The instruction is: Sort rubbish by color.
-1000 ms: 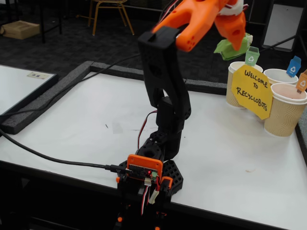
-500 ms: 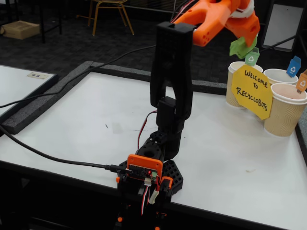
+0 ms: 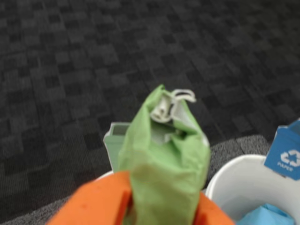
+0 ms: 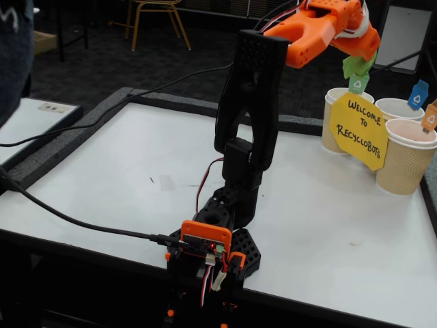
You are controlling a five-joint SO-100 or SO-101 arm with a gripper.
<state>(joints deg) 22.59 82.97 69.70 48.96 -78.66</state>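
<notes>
Green rubbish lump fills the near part of the wrist view, pinched between the orange fingers of the gripper — jaws closed on it, crumpled paper sticking up past the fingertips with a bit of white showing at the top. Just behind it, a pale green tag and the white rim of a cup below. To the right in the wrist view, a second cup with a blue recycling tag and a blue lump lying inside it. Beyond that, dark carpet.

Fixed view: arm base near the front edge of the white table, black upper arm standing upright, orange forearm reaching toward the upper right. The gripper holds the green lump in the air — directly above the green-tagged cup, not touching it. Yellow "Welcome to Recyclobots" sign leans in front of the cups. Blue-tagged cup behind it, orange-tagged cup at the right edge. Black cable runs across the table to the base. Chair legs far back on the carpet.
</notes>
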